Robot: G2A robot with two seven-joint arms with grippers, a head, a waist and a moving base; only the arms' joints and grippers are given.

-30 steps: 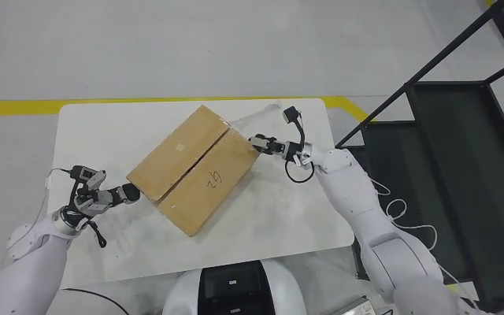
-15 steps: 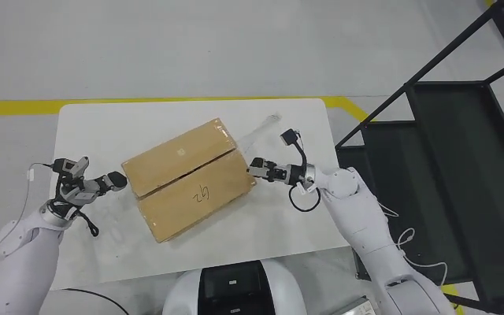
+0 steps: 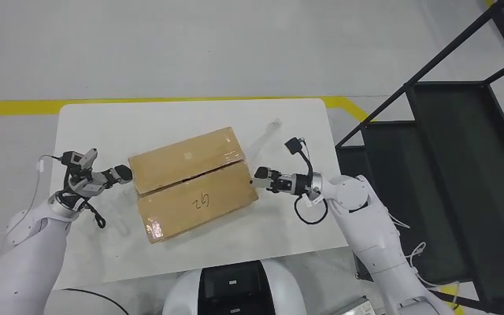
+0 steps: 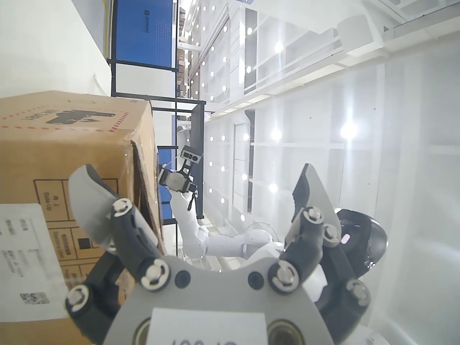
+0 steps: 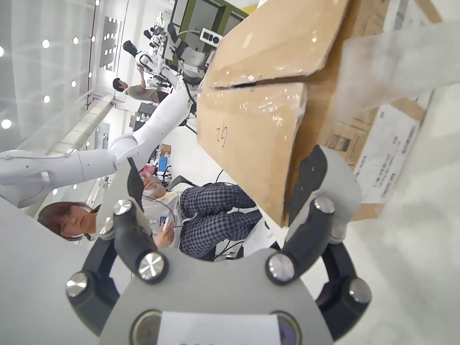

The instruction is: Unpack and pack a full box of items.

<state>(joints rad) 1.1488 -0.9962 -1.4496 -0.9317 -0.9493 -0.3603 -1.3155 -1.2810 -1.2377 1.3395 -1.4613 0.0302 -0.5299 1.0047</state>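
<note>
A closed cardboard box [image 3: 193, 185] lies across the middle of the white table [image 3: 94, 126], its two top flaps lying down with a slit gap between them. My left gripper [image 3: 124, 173] is at the box's left end. In the left wrist view this gripper [image 4: 196, 188] is open, with one finger [image 4: 90, 188] against the labelled end face of the box [image 4: 72, 138]. My right gripper [image 3: 258, 178] is at the box's right end. In the right wrist view it [image 5: 222, 174] is open, and the near corner of the box [image 5: 251, 127] sits just inside one finger [image 5: 323, 170].
A strip of clear tape [image 3: 273, 124] lies on the table beyond the box's right end. A black metal stair frame [image 3: 441, 134] stands just off the table's right side. Bare table runs along the far edge and the near left corner.
The box has turned clockwise from a steep diagonal to nearly crosswise. The right gripper came toward the near edge with its end, and the left gripper moved toward the far side.
</note>
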